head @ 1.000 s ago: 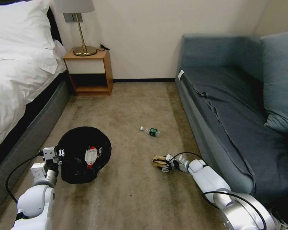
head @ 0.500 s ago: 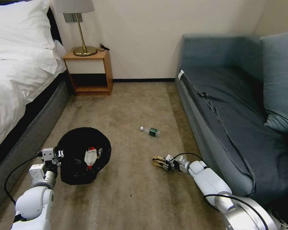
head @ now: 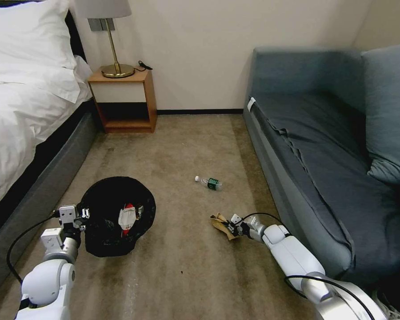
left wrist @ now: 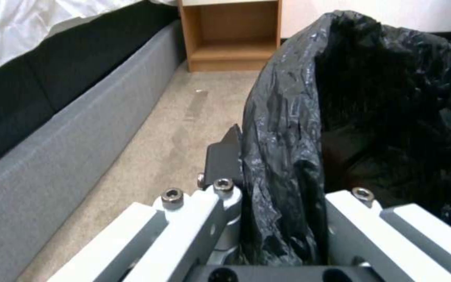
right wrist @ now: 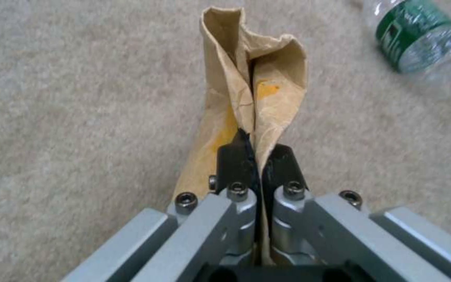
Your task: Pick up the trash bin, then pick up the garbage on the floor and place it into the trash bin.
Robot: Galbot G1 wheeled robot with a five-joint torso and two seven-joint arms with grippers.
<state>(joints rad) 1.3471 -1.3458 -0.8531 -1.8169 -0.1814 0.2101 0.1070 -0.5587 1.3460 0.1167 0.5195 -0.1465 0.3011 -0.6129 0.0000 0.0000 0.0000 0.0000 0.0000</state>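
1. Head view: the trash bin [head: 118, 216], its black bag [head: 103, 200] draped over the rim, is held up off the carpet [head: 178, 146] on the bed [head: 18, 115] side of the floor. A red-and-white snack packet [head: 126, 218] lies inside the bin.
2. Head view: the left gripper [head: 79, 215] is at the bin's rim on the side nearest the bed, clamped onto the bag-covered edge.
3. Head view: the brown paper bag [head: 219, 221] lies well apart from the bin, toward the sofa [head: 324, 146]. The right gripper [head: 230, 227] is low over the carpet with its fingers closed on the paper bag.
4. Head view: the clear bottle [head: 209, 182] with the green label lies on the carpet beyond the paper bag from the robot, apart from the bin, on its sofa side. A nightstand [head: 124, 100] with a lamp [head: 109, 35] stands against the wall, far past the bin.
5. Left wrist view: the left gripper [left wrist: 280, 184] is pinched tight over the bin's rim, one dark finger [left wrist: 225, 158] outside the black bag [left wrist: 298, 129] and the other hidden within it. The nightstand [left wrist: 231, 35] sits beyond the bin.
6. Right wrist view: the right gripper [right wrist: 254, 160] has its two dark fingers [right wrist: 233, 158] almost together, squeezing a fold of the brown paper bag [right wrist: 251, 82], which is creased and marked with a yellow stain. The bottle [right wrist: 416, 35] lies just beyond the bag on the carpet [right wrist: 79, 98].
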